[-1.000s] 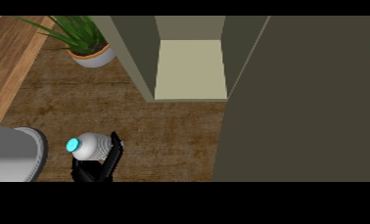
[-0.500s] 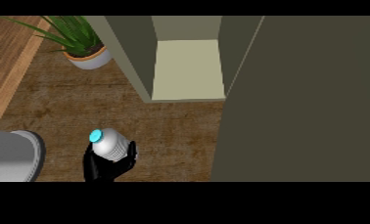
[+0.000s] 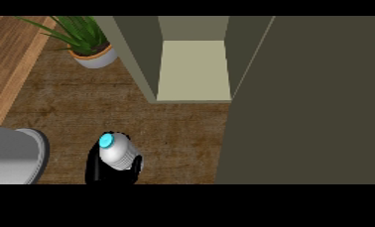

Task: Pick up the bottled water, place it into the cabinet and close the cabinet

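Black robot hand (image 3: 95,167) sits low in the view, near the bottom edge, left of the middle; its fingers curl round the bottled water (image 3: 117,152) and hold it; I cannot tell whether it is the left or the right hand. That bottle is round and ridged, silvery grey, with a bright blue cap (image 3: 107,140) on top; it shows over the brown, wood-grained surface (image 3: 176,127), just left of the cabinet. Its tall dark door (image 3: 300,102) stands open at the right; inside is a flat, pale shelf (image 3: 194,70) between grey-green walls. A plant (image 3: 84,35) with long, thin green leaves grows in a round pale pot at the upper left; a smooth grey rounded shape (image 3: 18,156) shows at the left edge.
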Available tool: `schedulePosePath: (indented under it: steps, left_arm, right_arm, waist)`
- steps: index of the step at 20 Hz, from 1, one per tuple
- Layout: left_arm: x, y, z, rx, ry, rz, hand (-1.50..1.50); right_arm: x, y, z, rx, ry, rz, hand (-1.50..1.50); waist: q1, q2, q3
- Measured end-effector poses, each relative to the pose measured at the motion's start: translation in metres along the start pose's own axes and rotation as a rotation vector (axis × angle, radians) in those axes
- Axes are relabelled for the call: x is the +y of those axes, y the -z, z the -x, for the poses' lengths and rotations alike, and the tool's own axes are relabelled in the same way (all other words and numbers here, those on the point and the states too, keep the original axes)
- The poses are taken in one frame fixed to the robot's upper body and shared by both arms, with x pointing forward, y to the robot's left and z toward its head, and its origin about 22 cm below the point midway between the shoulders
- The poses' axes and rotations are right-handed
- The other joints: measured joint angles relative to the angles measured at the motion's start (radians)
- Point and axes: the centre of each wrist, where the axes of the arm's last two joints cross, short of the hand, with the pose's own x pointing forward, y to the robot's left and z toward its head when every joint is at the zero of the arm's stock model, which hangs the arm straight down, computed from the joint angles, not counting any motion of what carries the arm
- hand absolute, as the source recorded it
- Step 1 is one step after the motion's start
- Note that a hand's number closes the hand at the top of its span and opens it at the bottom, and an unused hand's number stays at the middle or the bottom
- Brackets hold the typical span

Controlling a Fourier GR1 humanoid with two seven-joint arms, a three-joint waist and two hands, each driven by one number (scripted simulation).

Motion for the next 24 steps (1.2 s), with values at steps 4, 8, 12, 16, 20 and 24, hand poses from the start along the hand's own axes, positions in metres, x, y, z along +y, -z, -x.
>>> schedulePosePath:
  steps: [4,8,12,16,20,24]
  left_arm:
    - [-0.016,0.010,-0.020,0.018,-0.045,0.037,1.50]
    - [-0.037,0.017,-0.032,0.025,-0.064,0.056,1.50]
    - [-0.057,0.023,-0.050,-0.004,-0.058,0.080,1.50]
    - [-0.087,0.033,-0.067,-0.027,-0.044,0.095,1.50]
    - [-0.108,0.046,-0.083,-0.037,-0.033,0.113,1.50]
    - [-0.134,0.059,-0.095,-0.029,-0.025,0.117,1.50]
  right_arm:
    - [-0.002,-0.001,0.000,0.006,-0.011,0.003,-1.50]
    - [-0.002,-0.004,0.000,0.013,-0.016,0.007,-1.50]
    - [-0.001,-0.006,0.001,0.014,-0.008,0.004,-1.50]
    - [0.000,-0.002,-0.002,0.007,-0.005,0.004,-1.50]
    - [0.001,-0.004,0.000,0.005,0.002,0.005,-1.50]
    - [0.002,-0.003,-0.001,0.004,0.006,0.009,-1.50]
  waist:
    - [0.002,0.000,0.000]
    - [0.001,0.000,0.000]
    - [0.001,0.000,0.000]
    - [0.001,0.000,0.000]
    - [-0.001,0.000,0.000]
    - [-0.003,0.001,0.000]
